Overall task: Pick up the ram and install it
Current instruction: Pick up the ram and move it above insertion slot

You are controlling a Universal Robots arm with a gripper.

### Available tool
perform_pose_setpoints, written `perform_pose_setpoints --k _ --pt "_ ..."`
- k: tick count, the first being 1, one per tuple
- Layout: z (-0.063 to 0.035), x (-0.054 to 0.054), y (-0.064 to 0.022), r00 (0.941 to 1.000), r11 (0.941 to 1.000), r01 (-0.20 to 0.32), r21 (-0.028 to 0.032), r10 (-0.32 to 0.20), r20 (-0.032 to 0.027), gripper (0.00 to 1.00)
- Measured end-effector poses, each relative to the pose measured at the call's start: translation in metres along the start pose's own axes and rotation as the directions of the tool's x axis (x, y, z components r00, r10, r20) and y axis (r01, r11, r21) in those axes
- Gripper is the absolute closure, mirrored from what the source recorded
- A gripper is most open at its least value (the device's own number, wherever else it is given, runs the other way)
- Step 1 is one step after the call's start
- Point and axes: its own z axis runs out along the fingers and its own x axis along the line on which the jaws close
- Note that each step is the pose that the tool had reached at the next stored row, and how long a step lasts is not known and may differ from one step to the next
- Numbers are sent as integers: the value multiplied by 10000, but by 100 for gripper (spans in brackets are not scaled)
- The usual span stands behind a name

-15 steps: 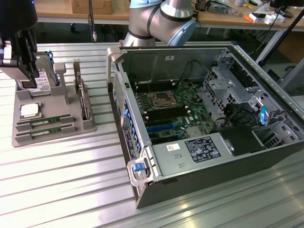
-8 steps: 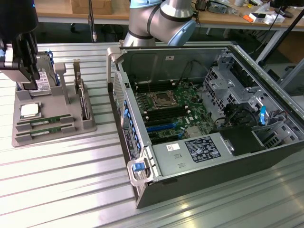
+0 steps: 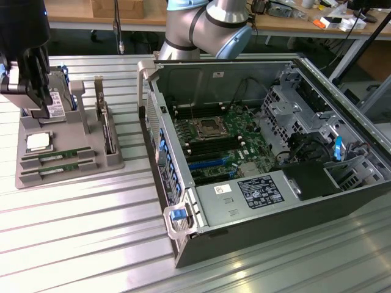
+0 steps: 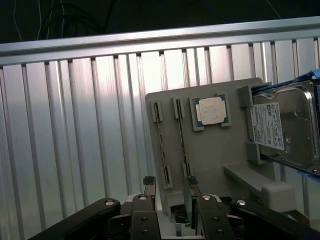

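Note:
Two ram sticks lie side by side in slots of a grey holder (image 3: 104,160) at the exterior view's left: one ram (image 3: 58,157) and a second ram (image 3: 59,168) just in front of it. In the wrist view the same ram sticks (image 4: 161,145) (image 4: 182,142) show edge-on in the holder (image 4: 210,155). My gripper (image 3: 38,108) hangs above the holder's front part, away from the upright hard drive, well above the sticks. Its fingers (image 4: 149,186) stand open with nothing between them, the gripper (image 4: 170,187) looking down along the two sticks.
A square silver processor (image 3: 38,142) sits on the holder beside the sticks, and a grey hard drive (image 4: 282,125) stands in its rear bracket. The open computer case (image 3: 183,241) lies to the exterior view's right, its motherboard memory slots (image 3: 211,145) exposed. Ribbed metal tabletop (image 3: 79,244) surrounds everything.

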Motion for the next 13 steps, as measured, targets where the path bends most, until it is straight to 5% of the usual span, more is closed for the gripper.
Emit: perform_pose_setpoints --k 13 --pt "62 1 -3 10000 10000 1 0 -1 0 64"
